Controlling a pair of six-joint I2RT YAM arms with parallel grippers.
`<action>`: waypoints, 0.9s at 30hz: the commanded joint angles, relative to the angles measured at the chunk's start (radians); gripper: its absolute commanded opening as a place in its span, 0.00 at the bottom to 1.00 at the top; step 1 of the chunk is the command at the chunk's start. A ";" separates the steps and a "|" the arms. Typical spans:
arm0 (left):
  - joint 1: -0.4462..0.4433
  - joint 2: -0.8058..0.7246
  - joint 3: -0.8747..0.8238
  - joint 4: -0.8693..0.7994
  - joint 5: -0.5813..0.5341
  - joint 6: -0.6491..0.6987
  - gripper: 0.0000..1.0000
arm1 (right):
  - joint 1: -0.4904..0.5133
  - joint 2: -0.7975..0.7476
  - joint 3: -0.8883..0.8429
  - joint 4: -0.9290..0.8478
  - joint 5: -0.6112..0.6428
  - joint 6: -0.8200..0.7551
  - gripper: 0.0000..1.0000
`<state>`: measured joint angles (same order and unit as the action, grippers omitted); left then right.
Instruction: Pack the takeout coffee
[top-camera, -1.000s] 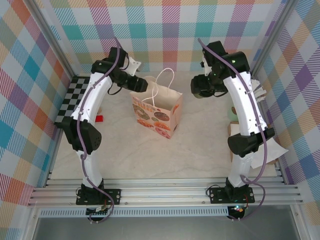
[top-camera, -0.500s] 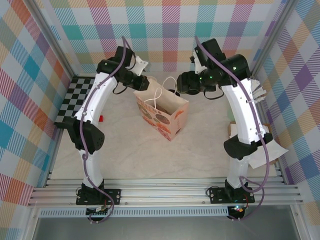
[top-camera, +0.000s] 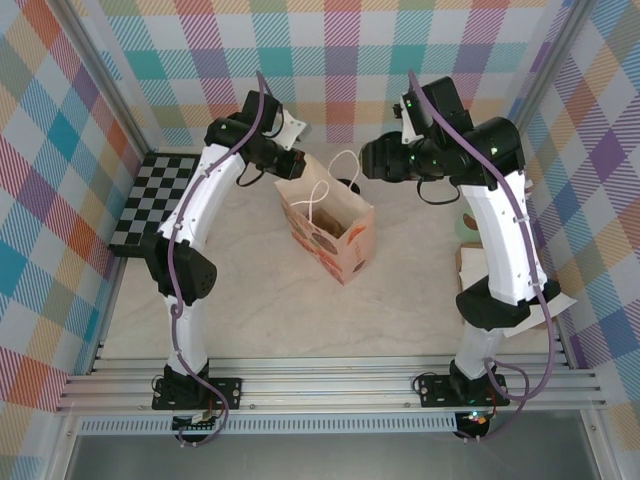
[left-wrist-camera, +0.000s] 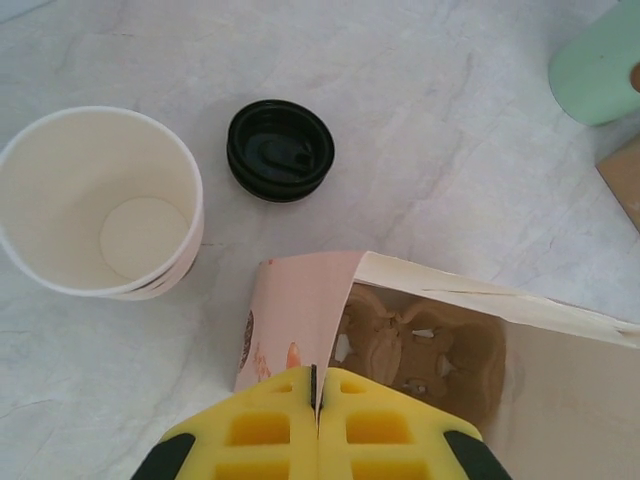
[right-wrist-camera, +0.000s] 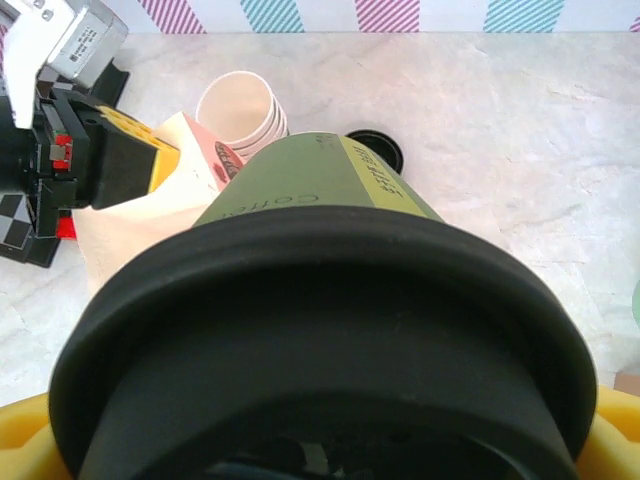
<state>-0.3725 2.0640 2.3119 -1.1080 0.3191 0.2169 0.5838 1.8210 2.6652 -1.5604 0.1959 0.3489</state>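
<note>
Since a second ago my left arm has swung further in and closed its fingers, and the printed paper bag with white cord handles (top-camera: 325, 235) has slid to the right with it. My right arm has come in toward the bag's open top too. The left gripper (left-wrist-camera: 317, 385) now pinches the bag's pink folded rim, its yellow pads pressed flat together on the paper.

The right gripper (top-camera: 375, 160) is clamped on the takeout coffee (right-wrist-camera: 320, 185) — a small dark-green paper cup capped with a round black plastic lid (right-wrist-camera: 320, 310). A yellow finger sits at each side of the lid. The coffee hangs in the air just beside the bag's mouth, on the far-right side, and is not inside.

In the left wrist view I see a brown moulded cardboard cup carrier (left-wrist-camera: 420, 345) at the bottom of the bag. On the pale marbled table (left-wrist-camera: 450, 150) behind the bag stands a stack of lidless cream-lined cups (left-wrist-camera: 100, 205) — with a second black lid (left-wrist-camera: 280, 150) lying just beside it. A mint-green cup (left-wrist-camera: 600, 65) sits well apart, to the right.
</note>
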 joint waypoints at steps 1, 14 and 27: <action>0.000 0.014 0.040 -0.028 -0.004 -0.041 0.00 | 0.019 -0.023 0.004 0.101 -0.086 -0.051 0.24; 0.000 0.037 0.073 -0.039 0.044 -0.112 0.00 | 0.089 0.092 0.011 0.066 -0.177 -0.099 0.23; -0.006 0.056 0.107 -0.020 0.218 -0.091 0.00 | 0.106 0.252 0.021 -0.147 -0.150 -0.086 0.22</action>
<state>-0.3725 2.1090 2.3783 -1.1248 0.4511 0.1204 0.6765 2.0548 2.6663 -1.6024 0.0437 0.2722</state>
